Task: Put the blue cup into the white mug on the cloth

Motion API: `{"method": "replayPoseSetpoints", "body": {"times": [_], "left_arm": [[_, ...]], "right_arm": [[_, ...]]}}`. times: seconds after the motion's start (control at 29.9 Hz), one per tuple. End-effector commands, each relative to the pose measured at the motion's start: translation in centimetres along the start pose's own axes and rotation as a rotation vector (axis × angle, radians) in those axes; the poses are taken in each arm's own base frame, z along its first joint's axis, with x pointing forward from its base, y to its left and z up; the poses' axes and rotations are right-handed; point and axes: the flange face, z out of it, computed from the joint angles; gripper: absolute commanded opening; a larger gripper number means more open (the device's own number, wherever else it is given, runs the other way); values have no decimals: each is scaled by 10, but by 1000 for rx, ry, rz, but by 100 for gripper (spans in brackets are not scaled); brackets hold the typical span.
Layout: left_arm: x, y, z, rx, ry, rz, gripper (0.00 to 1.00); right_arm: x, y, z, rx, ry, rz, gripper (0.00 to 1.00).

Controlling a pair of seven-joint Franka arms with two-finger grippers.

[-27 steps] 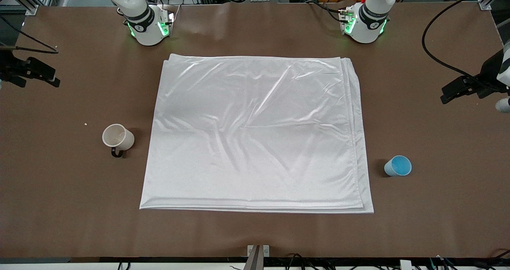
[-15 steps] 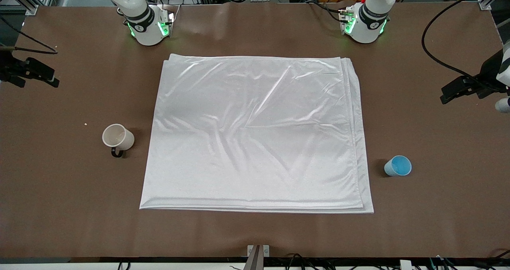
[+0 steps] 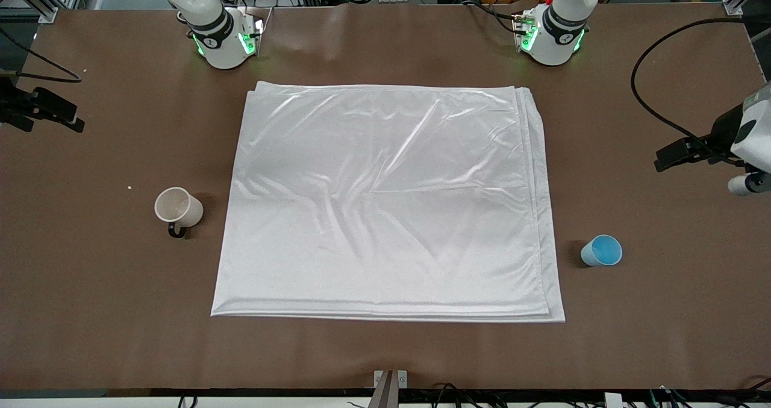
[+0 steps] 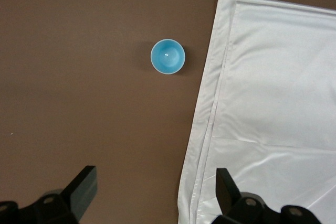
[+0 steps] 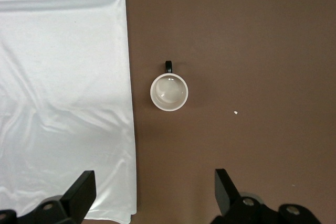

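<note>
The blue cup (image 3: 602, 251) stands upright on the bare brown table beside the cloth's edge, toward the left arm's end. The white mug (image 3: 178, 208) stands upright on the table beside the other edge of the cloth (image 3: 385, 197), toward the right arm's end, its black handle facing the front camera. My left gripper (image 3: 683, 153) is open and empty, up in the air over bare table; its wrist view shows the cup (image 4: 168, 56) and the cloth's edge (image 4: 273, 103) beneath the gripper (image 4: 156, 190). My right gripper (image 3: 57, 114) is open and empty above the table's end; its wrist view shows the mug (image 5: 169, 92), the cloth (image 5: 63, 77) and the gripper (image 5: 153, 192).
A black cable (image 3: 647, 100) loops over the table near the left gripper. A small white crumb (image 3: 129, 187) lies near the mug, also in the right wrist view (image 5: 235, 113). A metal bracket (image 3: 390, 379) sits at the table's front edge.
My left gripper has moved toward the blue cup and a little toward the cloth. My right gripper has shifted slightly toward the table's end. The cup, mug and cloth have not moved.
</note>
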Motion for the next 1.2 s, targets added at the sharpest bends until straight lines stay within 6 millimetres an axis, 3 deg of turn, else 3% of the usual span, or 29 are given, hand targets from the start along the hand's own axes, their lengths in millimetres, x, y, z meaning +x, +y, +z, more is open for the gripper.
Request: {"method": "replayPoseSetpoints", "body": {"times": [0.0,0.23,0.47,0.53,0.77,1.04,1.17], "left_arm": [[12,-1,13,-6,7,15,100],[32,-6,55,-14,-43,6,100],[45,-11,84,-25,-53,-6,100],[46,-12,89,-26,-53,-8,100],[50,-16,122,-35,-39,-18,100],[65,-30,169,-48,-15,-40,100],[67,-29,180,-50,-8,-38,100]], "right_arm": [[3,2,3,6,-6,-8,100],[11,2,19,7,-35,-7,100],[31,2,57,6,-99,-8,100],[38,3,73,8,-126,-4,100],[72,6,157,19,-238,5,100],[96,5,215,13,-247,-2,100],[105,5,244,9,-258,-3,100]]}}
